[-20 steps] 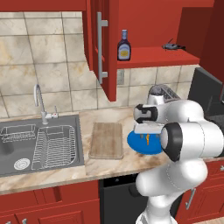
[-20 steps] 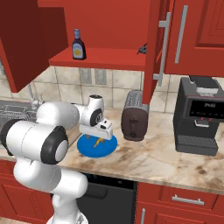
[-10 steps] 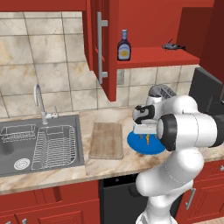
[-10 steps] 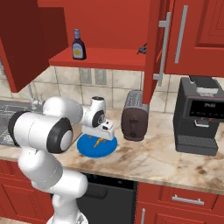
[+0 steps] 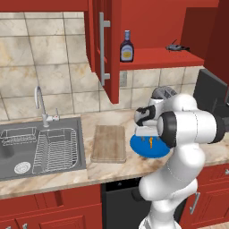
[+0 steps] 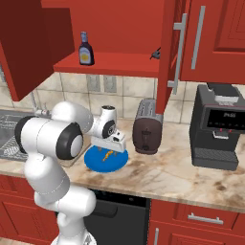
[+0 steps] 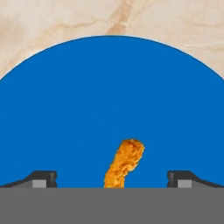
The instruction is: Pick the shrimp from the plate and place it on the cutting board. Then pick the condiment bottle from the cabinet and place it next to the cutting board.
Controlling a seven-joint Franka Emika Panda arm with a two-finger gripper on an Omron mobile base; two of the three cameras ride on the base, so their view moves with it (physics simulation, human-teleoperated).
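The gripper (image 7: 112,179) hangs with jaws wide apart over the blue plate (image 7: 65,109) near the worktop's front edge. The shrimp (image 7: 124,162) lies between them; descend straight and close gently, or it may skid away.

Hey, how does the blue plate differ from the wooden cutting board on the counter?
The plate is round and bright blue; the cutting board is rectangular, light-brown wood with rounded corners. The plate carries the shrimp; the cutting board's top is bare. The open claw hangs over the plate, its fingertips either side of the shrimp, while nothing hangs over the cutting board. Both lie flat on the marble counter, side by side.
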